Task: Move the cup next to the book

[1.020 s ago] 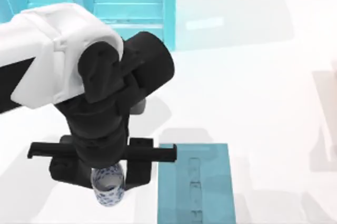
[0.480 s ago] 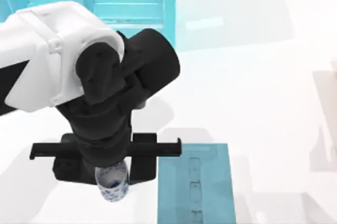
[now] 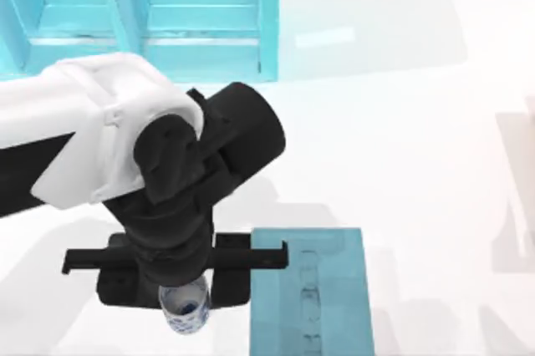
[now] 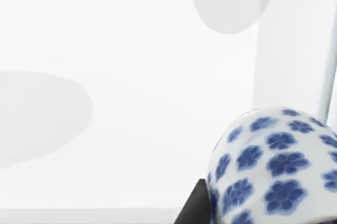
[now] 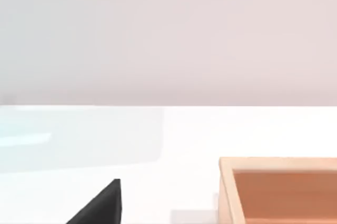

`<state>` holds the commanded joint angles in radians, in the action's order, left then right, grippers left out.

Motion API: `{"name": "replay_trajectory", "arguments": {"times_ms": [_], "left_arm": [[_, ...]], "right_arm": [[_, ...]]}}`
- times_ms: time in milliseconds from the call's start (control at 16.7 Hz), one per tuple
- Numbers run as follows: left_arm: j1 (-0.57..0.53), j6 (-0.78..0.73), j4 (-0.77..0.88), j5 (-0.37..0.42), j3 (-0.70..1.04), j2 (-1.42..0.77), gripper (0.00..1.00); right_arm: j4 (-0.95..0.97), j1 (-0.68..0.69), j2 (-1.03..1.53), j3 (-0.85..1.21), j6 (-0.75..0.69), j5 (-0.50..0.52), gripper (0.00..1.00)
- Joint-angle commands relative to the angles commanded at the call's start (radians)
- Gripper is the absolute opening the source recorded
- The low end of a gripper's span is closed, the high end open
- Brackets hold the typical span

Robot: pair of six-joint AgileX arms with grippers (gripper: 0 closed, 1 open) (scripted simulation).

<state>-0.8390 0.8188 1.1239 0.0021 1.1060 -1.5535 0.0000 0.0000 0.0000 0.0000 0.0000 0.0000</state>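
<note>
The cup, white with blue flowers, stands upright near the table's front edge, a short gap to the left of the book. My left gripper hangs over the cup, shut on it, with a black finger on either side. The book is flat and teal, with a faint line of marks down its middle. In the left wrist view the cup is close up, with a black finger beside it. A dark tip of my right gripper shows in the right wrist view.
A large light-blue shelf unit with compartments stands at the back left. A wooden box sits on the table in the right wrist view. White table top spreads to the right of the book.
My left arm has shifted a little right and toward the table's front edge, carrying the cup closer to the book. More of the shelf unit is uncovered.
</note>
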Motion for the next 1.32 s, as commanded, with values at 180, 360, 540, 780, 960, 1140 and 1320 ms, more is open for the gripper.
{"name": "replay_trajectory", "arguments": {"times_ms": [180,360,540,780,960,1140,1320], "left_arm": [[-0.001,-0.001,-0.077,0.0,-0.055,-0.009,0.0],[-0.002,0.002,-0.116,-0.001,-0.09,-0.02,0.0],[-0.002,0.002,-0.116,-0.001,-0.09,-0.02,0.0],[-0.002,0.002,-0.116,-0.001,-0.09,-0.02,0.3],[-0.002,0.002,-0.116,-0.001,-0.09,-0.02,0.53],[-0.002,0.002,-0.116,-0.001,-0.09,-0.02,0.75],[-0.002,0.002,-0.116,-0.001,-0.09,-0.02,0.98]], "right_arm": [[0.0,0.0,0.0,0.0,0.0,0.0,1.0],[0.0,0.0,0.0,0.0,0.0,0.0,1.0],[0.0,0.0,0.0,0.0,0.0,0.0,1.0],[0.0,0.0,0.0,0.0,0.0,0.0,1.0],[0.0,0.0,0.0,0.0,0.0,0.0,1.0],[0.0,0.0,0.0,0.0,0.0,0.0,1.0],[0.0,0.0,0.0,0.0,0.0,0.0,1.0]]}}
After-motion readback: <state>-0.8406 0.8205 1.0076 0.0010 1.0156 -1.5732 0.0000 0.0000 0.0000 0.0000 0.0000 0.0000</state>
